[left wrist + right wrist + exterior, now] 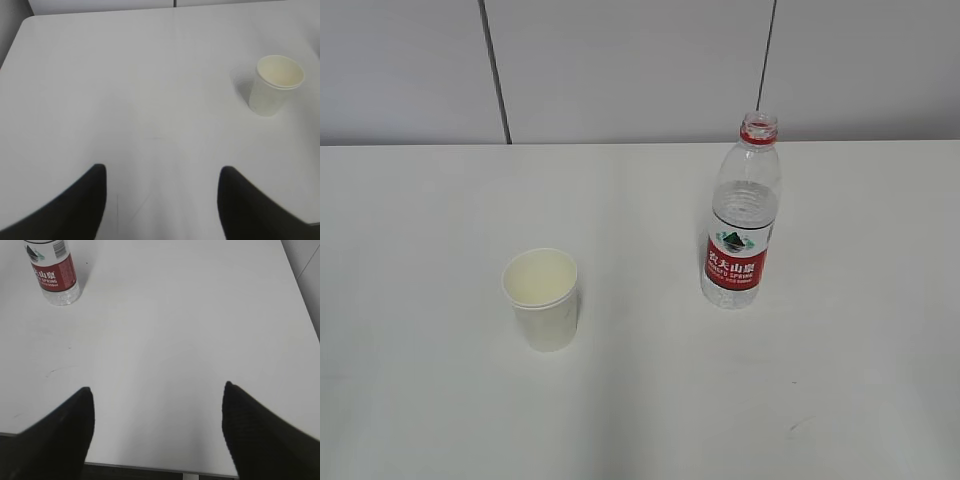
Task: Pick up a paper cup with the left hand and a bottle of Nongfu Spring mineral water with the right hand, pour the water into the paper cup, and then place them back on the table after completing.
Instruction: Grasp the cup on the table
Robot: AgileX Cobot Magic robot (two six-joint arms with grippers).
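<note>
A white paper cup [541, 298] stands upright on the white table [420, 250], left of centre; it also shows in the left wrist view [275, 85] at the upper right. An uncapped Nongfu Spring bottle [742, 215] with a red label stands upright right of centre, holding clear water [744, 205]; its lower part shows in the right wrist view [54, 275] at the top left. My left gripper [162, 172] is open and empty above bare table, near side of the cup. My right gripper [157, 392] is open and empty near the table's front edge. Neither arm shows in the exterior view.
A grey panelled wall [620, 60] runs behind the table's far edge. The table's front edge [160, 469] shows below my right gripper. Faint scuff marks [800, 425] lie on the tabletop at the front right.
</note>
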